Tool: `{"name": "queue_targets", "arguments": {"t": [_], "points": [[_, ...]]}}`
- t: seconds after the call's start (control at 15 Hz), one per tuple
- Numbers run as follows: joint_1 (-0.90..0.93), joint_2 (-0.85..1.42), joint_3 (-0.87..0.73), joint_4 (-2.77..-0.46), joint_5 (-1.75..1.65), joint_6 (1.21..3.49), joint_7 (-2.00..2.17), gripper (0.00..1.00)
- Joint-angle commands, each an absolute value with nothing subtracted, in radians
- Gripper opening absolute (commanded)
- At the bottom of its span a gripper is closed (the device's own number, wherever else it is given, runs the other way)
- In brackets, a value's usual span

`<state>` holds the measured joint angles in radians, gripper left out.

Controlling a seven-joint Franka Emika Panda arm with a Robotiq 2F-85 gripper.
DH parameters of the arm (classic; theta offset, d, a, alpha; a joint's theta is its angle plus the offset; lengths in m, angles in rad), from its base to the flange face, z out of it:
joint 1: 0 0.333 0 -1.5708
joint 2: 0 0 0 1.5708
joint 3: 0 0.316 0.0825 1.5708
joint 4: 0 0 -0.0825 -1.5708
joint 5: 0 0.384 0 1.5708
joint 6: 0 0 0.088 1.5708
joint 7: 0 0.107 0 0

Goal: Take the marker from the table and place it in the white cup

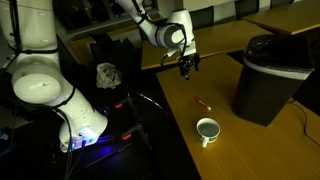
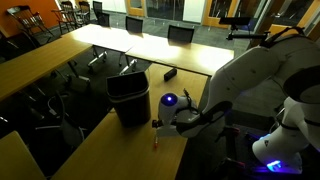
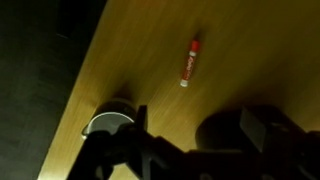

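The marker [image 1: 203,103] is a small reddish stick with a paler end, lying flat on the brown wooden table [image 1: 250,150]. It also shows in the wrist view [image 3: 189,61] and as a tiny red speck in an exterior view [image 2: 156,143]. The white cup [image 1: 207,130] stands upright with a dark inside, a short way from the marker. In the wrist view the cup [image 3: 108,121] is partly hidden behind a finger. My gripper [image 1: 187,68] hangs above the table, apart from the marker. Its fingers [image 3: 200,130] are open with nothing between them.
A big black bin [image 1: 268,75] stands on the table beside the marker and cup; it also shows in an exterior view [image 2: 129,98]. The table's edge [image 3: 85,80] runs close to the cup, with dark floor beyond. More tables and chairs stand at the back [image 2: 150,40].
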<state>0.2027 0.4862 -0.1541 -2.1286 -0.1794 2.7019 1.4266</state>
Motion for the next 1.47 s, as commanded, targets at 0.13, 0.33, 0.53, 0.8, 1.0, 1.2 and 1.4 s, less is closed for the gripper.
{"name": "queue_targets", "arguments": {"t": [0.13,0.33,0.53,0.8,1.0,1.2,1.4], "points": [[0.181,0.612,-0.155,-2.035,-0.059,2.769,1.419,1.0],[0.173,0.763,-0.174,-1.896,0.032,2.761,1.433,1.0],[0.157,0.923,-0.175,-1.736,0.105,2.759,1.42,1.0],[0.131,1.062,-0.159,-1.574,0.133,2.667,1.358,1.0],[0.111,1.127,-0.152,-1.492,0.134,2.599,1.309,1.0],[0.105,1.167,-0.153,-1.454,0.133,2.573,1.28,1.0],[0.107,1.216,-0.15,-1.42,0.137,2.572,1.269,1.0]]}}
